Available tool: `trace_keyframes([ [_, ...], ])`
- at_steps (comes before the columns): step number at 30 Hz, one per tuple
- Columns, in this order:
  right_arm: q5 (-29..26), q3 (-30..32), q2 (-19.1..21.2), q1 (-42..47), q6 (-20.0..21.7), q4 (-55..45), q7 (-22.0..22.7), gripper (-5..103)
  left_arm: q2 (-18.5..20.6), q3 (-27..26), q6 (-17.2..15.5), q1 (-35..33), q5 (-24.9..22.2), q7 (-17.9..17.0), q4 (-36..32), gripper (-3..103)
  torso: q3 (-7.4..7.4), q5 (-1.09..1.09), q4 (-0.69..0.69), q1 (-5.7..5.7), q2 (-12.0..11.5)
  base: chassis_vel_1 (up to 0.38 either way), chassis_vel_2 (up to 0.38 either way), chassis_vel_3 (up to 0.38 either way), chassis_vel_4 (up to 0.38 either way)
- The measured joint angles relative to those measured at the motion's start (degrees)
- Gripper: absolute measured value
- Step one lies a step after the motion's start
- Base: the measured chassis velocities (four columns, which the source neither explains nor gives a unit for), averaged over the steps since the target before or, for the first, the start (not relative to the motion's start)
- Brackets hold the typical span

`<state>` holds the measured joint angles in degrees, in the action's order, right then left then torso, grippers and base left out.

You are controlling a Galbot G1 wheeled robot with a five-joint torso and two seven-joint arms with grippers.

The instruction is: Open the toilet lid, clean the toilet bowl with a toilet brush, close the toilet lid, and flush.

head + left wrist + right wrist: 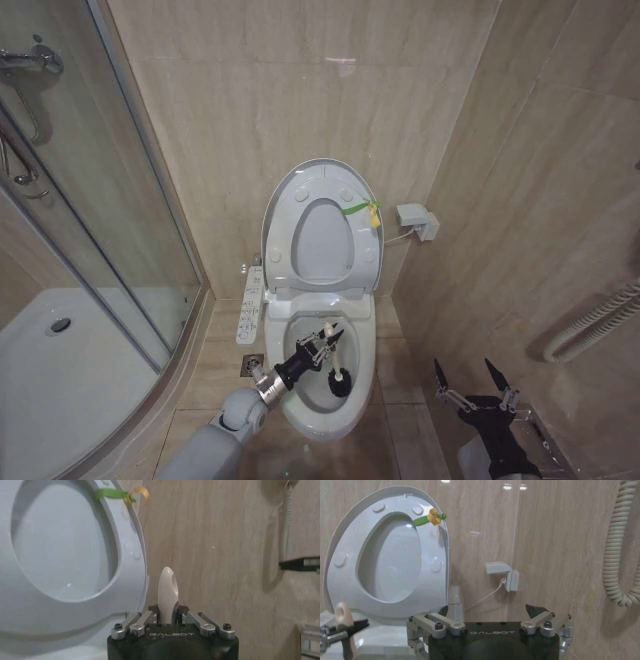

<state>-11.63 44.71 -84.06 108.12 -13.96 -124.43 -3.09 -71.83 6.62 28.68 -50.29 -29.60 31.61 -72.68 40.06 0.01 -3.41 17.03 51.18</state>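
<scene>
Left pincer (325,340): you are seeing it farther from the head camera than the right one, reaching over the bowl, its jaws clamping the brush handle.
Brush (337,372): it is hanging inside the bowl, its pale thin handle (167,592) rising between the left jaws and its dark head pointing down near the bowl's front wall.
Right pincer (470,382): it is waiting low at your right, near the tiled wall and well apart from the toilet, with its jaws spread and nothing between them.
Lid (287,200): it is standing upright against the back wall, glossy white, with the ring seat raised against it and a green-and-yellow tag (367,210) on its right edge.
Bowl (300,395): it is sitting on the floor below the lid, a white oval with a control panel (250,305) along its left side.
Progress: you are looking at a lid already opened and a brush already in the bowl, so scrubbing appears to be the step in hand.
Remaining: you are likely left with finishing the scrub, putting the brush away, closing the lid and flushing.
</scene>
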Motion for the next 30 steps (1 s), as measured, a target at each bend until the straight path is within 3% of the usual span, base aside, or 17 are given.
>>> trace_keyframes([
  [18,0.0,0.0,0.0,0.0,0.0,0.0,0.0,100,-6.0,-0.6,4.6,4.2,3.9,3.1,17.7,23,-0.01,-0.01,-0.01,-0.01,0.0,0.000,0.000,0.000,0.000],
  [22,0.0,0.0,0.0,0.0,0.0,0.0,0.0,100,-5.0,-0.7,3.9,3.8,3.2,2.7,15.0,23,0.00,-0.02,-0.01,0.01,0.0,0.000,0.000,0.000,0.000],
  [30,0.0,0.0,0.0,0.0,0.0,0.0,0.0,100,-0.4,0.2,-0.5,-0.7,0.5,0.4,-1.1,23,0.00,-0.02,-0.01,0.01,0.0,0.000,0.000,0.000,0.000],
])
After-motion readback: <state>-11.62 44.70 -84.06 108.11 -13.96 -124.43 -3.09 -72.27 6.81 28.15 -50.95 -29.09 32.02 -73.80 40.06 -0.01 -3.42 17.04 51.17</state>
